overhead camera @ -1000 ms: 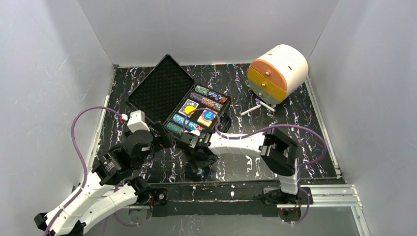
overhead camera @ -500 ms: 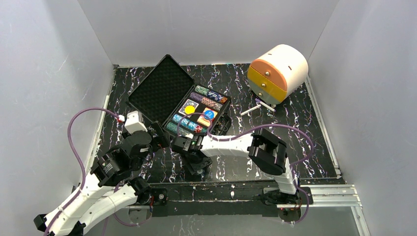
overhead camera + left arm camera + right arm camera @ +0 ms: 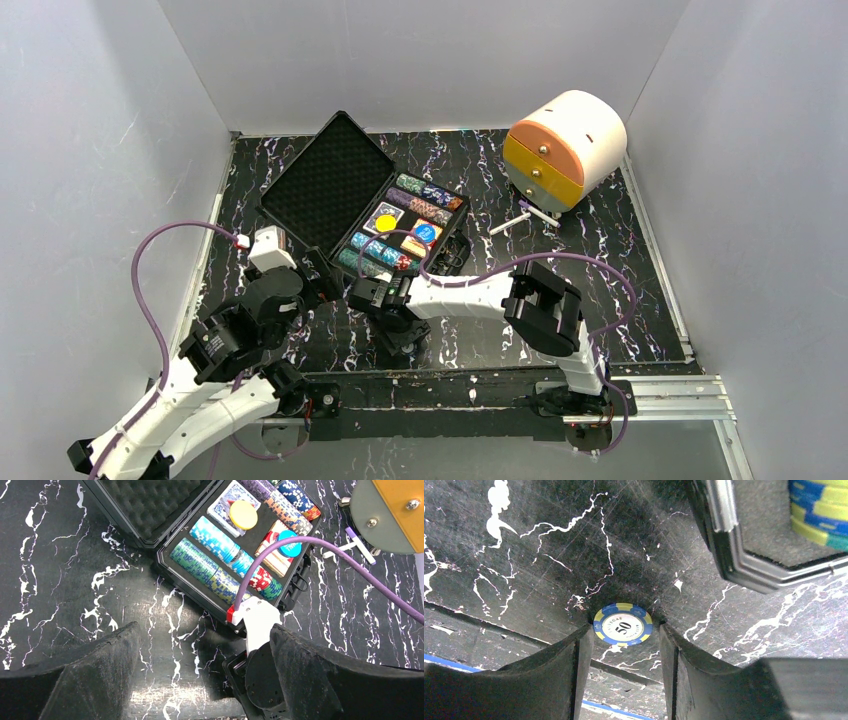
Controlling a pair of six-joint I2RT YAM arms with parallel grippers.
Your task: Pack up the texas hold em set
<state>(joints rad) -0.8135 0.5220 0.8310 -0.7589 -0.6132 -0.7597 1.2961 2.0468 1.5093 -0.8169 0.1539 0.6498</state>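
Closing since a second ago, the right gripper (image 3: 398, 335) sits before the open black case (image 3: 330, 180). Left wrist: the left gripper (image 3: 200, 680) gapes empty near the chip rows (image 3: 220, 575). Right wrist: its fingers (image 3: 574, 660) flank a loose blue-and-yellow 50 chip (image 3: 622, 624) lying flat on the tabletop (image 3: 549, 555); whether they pinch it is unclear.

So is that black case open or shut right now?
Open: the case has its foam-lined lid folded back flat, and the chip rows inside show.

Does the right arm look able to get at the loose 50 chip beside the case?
Probably yes: the 50 chip lies flat on the table, right between the jaws of the right arm, with nothing in between. The corner of the case sits off to one side, apart from the jaws.
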